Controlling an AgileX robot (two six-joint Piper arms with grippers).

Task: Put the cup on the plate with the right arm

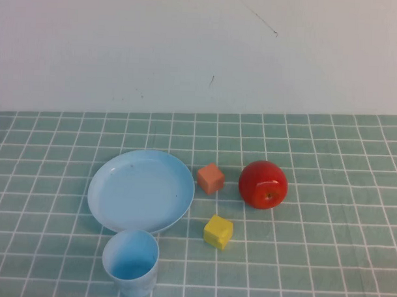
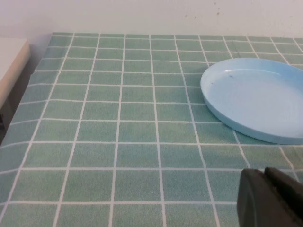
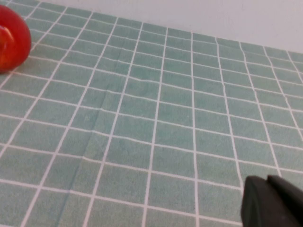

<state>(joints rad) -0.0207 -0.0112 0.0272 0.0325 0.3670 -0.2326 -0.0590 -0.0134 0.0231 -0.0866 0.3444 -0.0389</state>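
Observation:
The light blue cup [image 1: 130,262] stands upright on the green tiled cloth near the front edge, just in front of the light blue plate [image 1: 141,191], close to its rim. The plate is empty and also shows in the left wrist view [image 2: 255,99]. Neither arm shows in the high view. My left gripper [image 2: 265,174] shows only its black fingertips, pressed together and empty, above the cloth short of the plate. My right gripper [image 3: 268,180] shows its black fingertips together and empty over bare cloth, well away from the cup, which is out of both wrist views.
A red apple [image 1: 263,184] sits right of the plate and shows in the right wrist view [image 3: 12,42]. An orange cube [image 1: 211,178] lies between plate and apple. A yellow cube [image 1: 218,231] lies in front of them. A white wall backs the table.

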